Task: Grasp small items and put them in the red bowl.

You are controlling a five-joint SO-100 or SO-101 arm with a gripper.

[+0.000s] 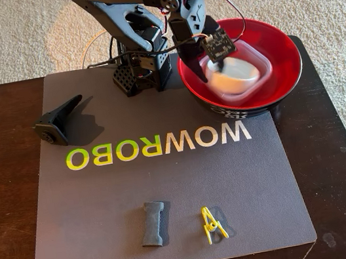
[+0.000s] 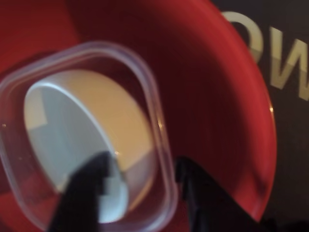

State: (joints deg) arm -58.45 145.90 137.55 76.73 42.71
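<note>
The red bowl [image 1: 281, 51] stands at the mat's back right, and its glossy inside [image 2: 217, 96] fills the wrist view. In it lies the clear square container [image 1: 262, 65], with the small white round dish [image 1: 234, 77] inside. My gripper [image 1: 209, 70] reaches down into the bowl. In the wrist view the gripper [image 2: 145, 160] is open, one finger inside the container [image 2: 155, 96] over the dish [image 2: 72, 125], the other outside its wall. A dark grey ribbed piece [image 1: 152, 224] and a tiny yellow clip [image 1: 211, 224] lie near the mat's front. A black wedge part [image 1: 58, 120] sits at left.
A grey mat [image 1: 169, 183] lettered WOWROBO covers the dark wooden table [image 1: 5, 197]. The arm's base [image 1: 143, 68] stands at the mat's back edge, left of the bowl. Beige carpet lies beyond the table.
</note>
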